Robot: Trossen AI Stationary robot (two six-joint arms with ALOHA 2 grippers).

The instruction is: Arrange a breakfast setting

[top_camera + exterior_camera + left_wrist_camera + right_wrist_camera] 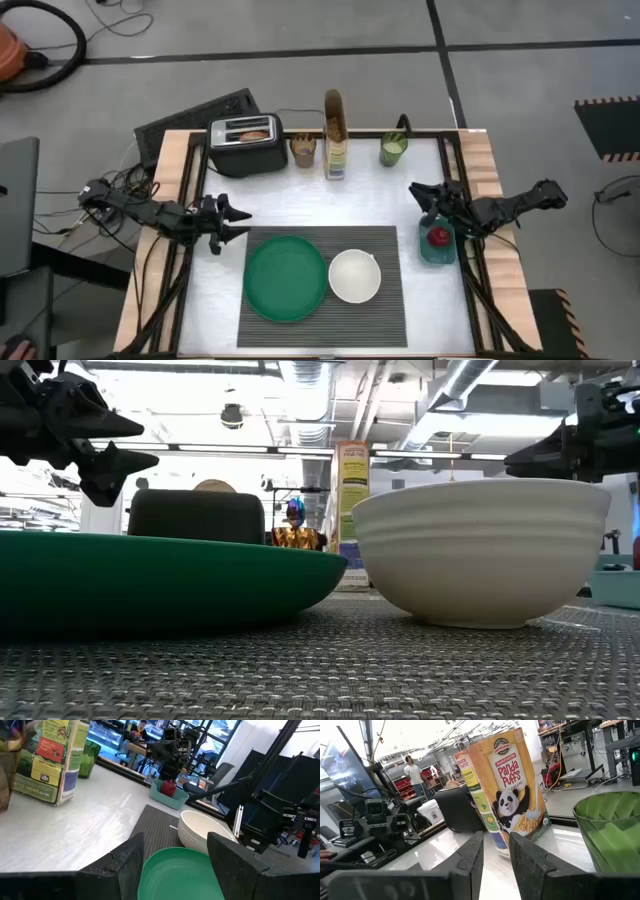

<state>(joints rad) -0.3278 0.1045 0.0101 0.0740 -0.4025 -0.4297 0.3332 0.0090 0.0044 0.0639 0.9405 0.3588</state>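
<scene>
My left gripper (232, 222) hangs at nine o'clock over bare white table (390, 195), fingers half open, just off the placemat's (390, 300) left edge. Through the left wrist view, the green plate (177, 875) sits right between my two open fingers (131, 865), with the white bowl (205, 832) just beyond it. Plate and bowl share the ribbed mat, the bowl at the plate's three o'clock, rims touching or nearly so; I cannot tell which. The mat's near edge runs close to the table's front lip, little room there.

My right gripper (425, 195) is out at three o'clock, above the teal dish (437, 245) holding the red apple (438, 237), fingers only a narrow slit apart, holding nothing. It looks toward the cereal box (507, 795) and the green cup (612, 827). Along the twelve o'clock edge stand the toaster (246, 142), a brown cup (303, 151), box and green cup; between that row and the mat lies open white tabletop.
</scene>
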